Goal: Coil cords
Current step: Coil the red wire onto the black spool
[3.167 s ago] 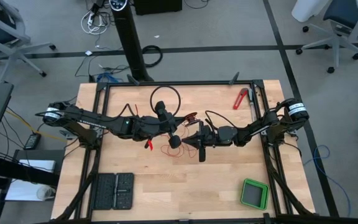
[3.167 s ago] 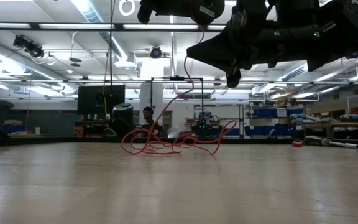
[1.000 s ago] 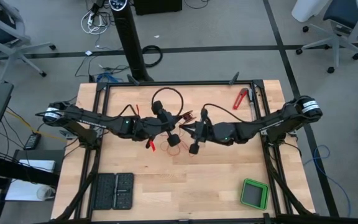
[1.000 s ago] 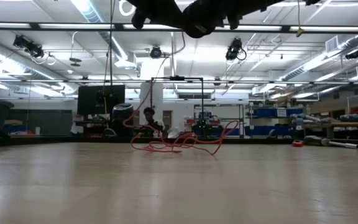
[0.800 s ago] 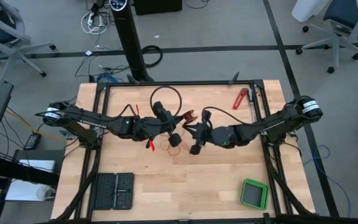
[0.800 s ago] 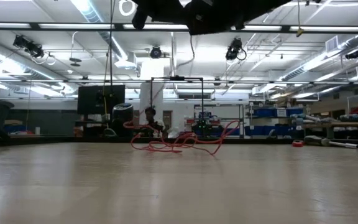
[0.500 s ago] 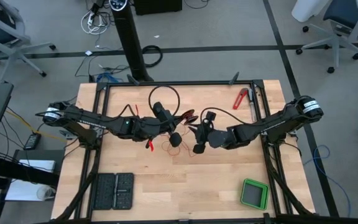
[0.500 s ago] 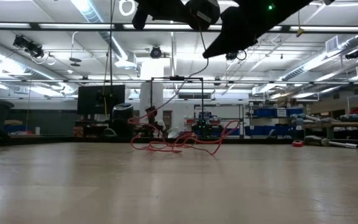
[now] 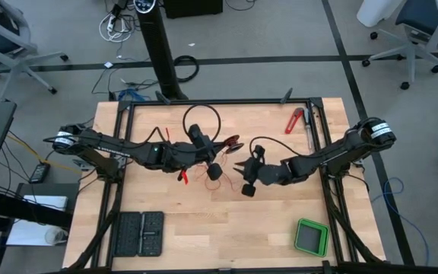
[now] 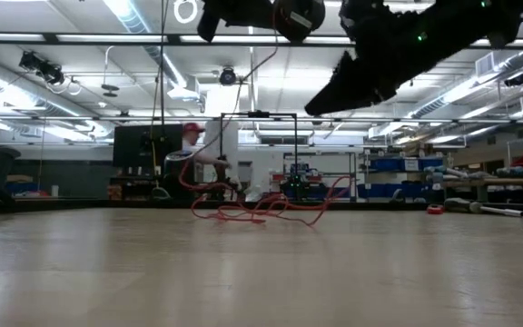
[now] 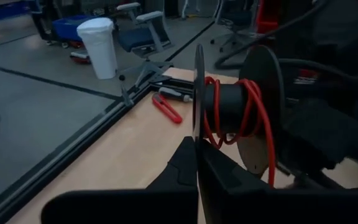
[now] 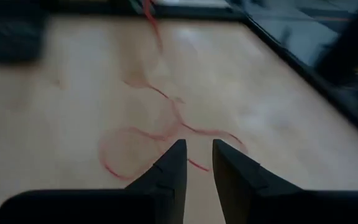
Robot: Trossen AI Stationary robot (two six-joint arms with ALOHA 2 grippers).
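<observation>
Several turns of thin red wire (image 11: 253,118) sit on a dark spool (image 11: 229,112) pinched by the left pincer (image 11: 196,163); loose loops remain mid-surface (image 12: 160,127); right pincer (image 12: 196,163) hovers, spread, empty.

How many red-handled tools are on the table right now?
1: the red-handled tool lies near the table's far right corner, beside the frame rail. Others may hide under the arms.

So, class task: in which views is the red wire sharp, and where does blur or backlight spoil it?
Left wrist view: red wire sharp on its spool. Right wrist view: loose loops and table blurred. Low view: both arms dark silhouettes against bright ceiling lights. High view: evenly lit, wire barely visible.
</observation>
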